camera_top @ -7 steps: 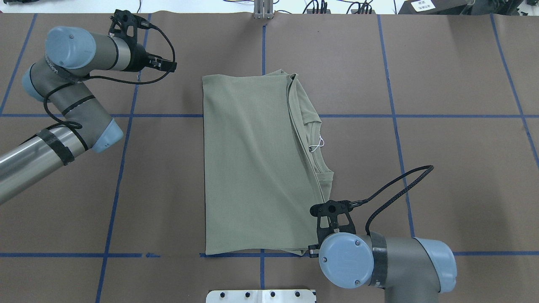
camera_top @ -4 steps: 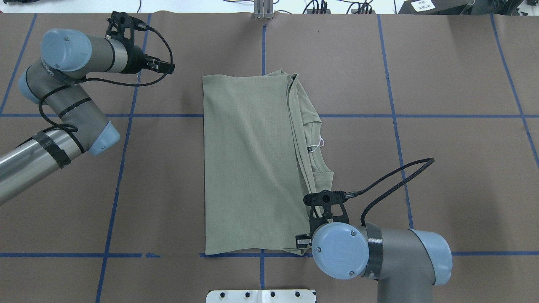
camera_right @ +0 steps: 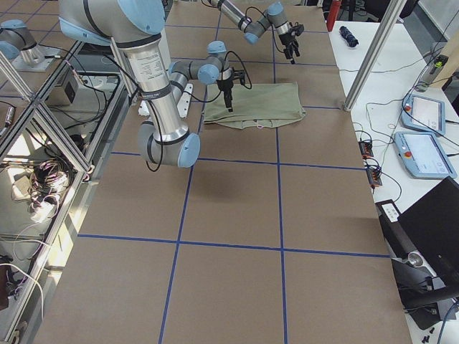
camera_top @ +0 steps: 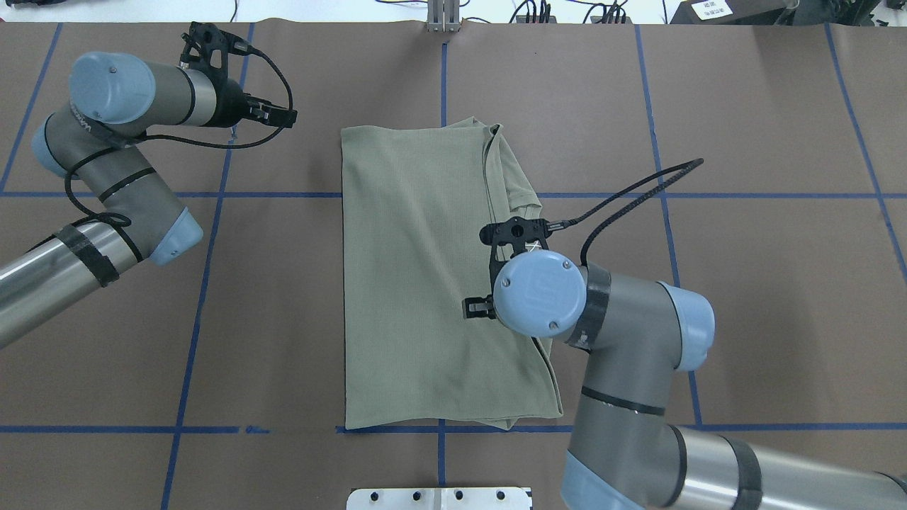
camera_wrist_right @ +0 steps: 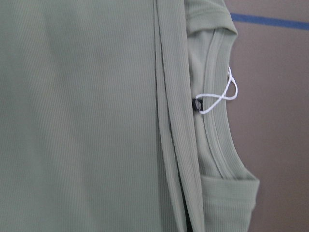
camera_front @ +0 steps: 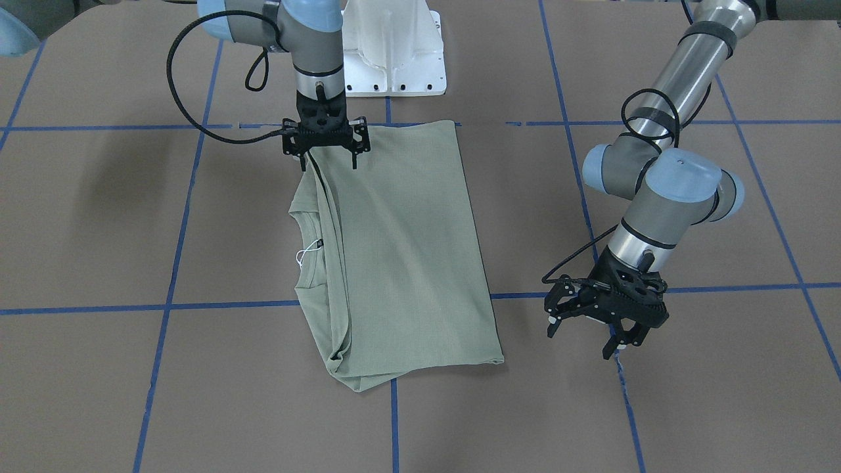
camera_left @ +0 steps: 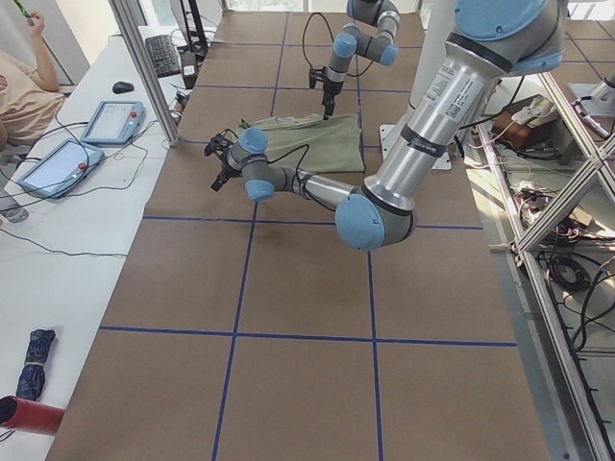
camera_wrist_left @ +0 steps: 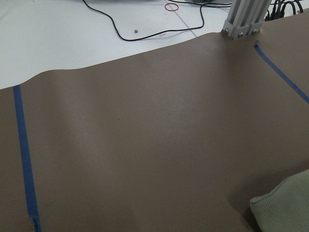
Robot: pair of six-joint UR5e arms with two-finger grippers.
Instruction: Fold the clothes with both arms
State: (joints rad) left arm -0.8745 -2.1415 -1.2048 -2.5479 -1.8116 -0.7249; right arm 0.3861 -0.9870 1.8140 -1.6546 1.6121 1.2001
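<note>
A pale green shirt [camera_front: 407, 249], folded into a long rectangle, lies flat at the middle of the brown table [camera_front: 98, 217]. The right gripper [camera_front: 328, 161] hangs above its collar-side edge, at the end nearest the robot, with its 2 fingers [camera_front: 355, 157] apart and gripping nothing. The left gripper [camera_front: 580, 341] hovers beside the shirt's opposite side, clear of the cloth, fingers also apart.

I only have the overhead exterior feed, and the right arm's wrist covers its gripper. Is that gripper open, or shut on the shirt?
Observer: In the front-facing view the right gripper is open, fingers pointing down, holding nothing of the shirt.
Operator: What does its wrist camera see?
Observer: The ribbed neckline, with the dark label and white string beside the folded edge.
Operator: Left gripper?
Observer: The left gripper is open too, beside the shirt and clear of it, over the table.
</note>
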